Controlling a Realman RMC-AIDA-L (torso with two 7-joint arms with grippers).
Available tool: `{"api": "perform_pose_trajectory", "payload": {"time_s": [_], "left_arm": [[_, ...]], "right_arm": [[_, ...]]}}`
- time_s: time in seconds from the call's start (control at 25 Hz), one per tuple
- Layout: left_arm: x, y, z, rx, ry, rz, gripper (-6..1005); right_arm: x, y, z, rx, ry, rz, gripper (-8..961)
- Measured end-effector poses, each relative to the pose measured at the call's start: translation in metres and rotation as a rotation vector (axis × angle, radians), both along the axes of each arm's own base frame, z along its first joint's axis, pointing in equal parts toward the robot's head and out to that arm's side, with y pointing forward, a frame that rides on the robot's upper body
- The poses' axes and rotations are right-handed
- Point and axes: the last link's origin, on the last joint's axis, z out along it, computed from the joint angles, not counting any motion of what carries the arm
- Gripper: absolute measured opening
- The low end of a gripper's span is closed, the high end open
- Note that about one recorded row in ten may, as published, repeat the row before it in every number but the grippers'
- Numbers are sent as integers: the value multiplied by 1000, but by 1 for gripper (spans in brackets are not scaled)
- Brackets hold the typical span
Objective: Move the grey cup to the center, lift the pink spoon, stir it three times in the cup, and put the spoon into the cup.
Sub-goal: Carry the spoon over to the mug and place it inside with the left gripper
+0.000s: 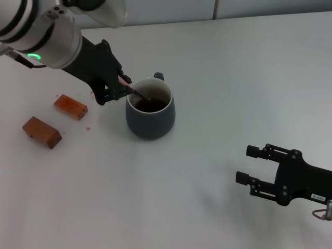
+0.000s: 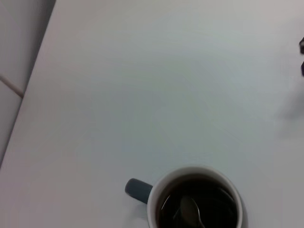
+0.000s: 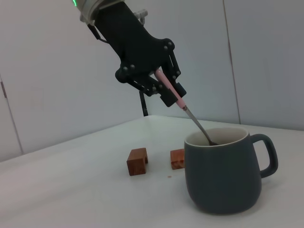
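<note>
The grey cup [image 1: 150,120] stands on the white table, mid-left, with dark liquid inside and its handle pointing away from me. My left gripper [image 1: 123,85] hangs just left of the cup's rim, shut on the pink spoon [image 1: 137,91]. The spoon slants down into the cup with its metal bowl in the liquid. The right wrist view shows the left gripper [image 3: 172,92], the spoon [image 3: 195,123] and the cup [image 3: 223,175] from the side. The left wrist view shows the cup [image 2: 154,195] with the spoon's bowl [image 2: 189,209] in the liquid. My right gripper [image 1: 246,164] is open and empty at the lower right.
Two brown wooden blocks [image 1: 70,106] [image 1: 41,132] lie on the table left of the cup, under my left arm. They also show in the right wrist view [image 3: 137,161] [image 3: 177,158]. A few crumbs lie near them.
</note>
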Motion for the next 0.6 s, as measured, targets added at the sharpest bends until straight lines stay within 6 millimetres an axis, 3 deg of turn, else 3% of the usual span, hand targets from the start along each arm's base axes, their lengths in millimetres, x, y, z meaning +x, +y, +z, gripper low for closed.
{"api": "perform_pose_trajectory", "payload": {"time_s": [0.6], "left_arm": [[4,4,-21,7,129,-16,129]], "right_arm": [[0,-1,-1,-9,-2,4,719]]}}
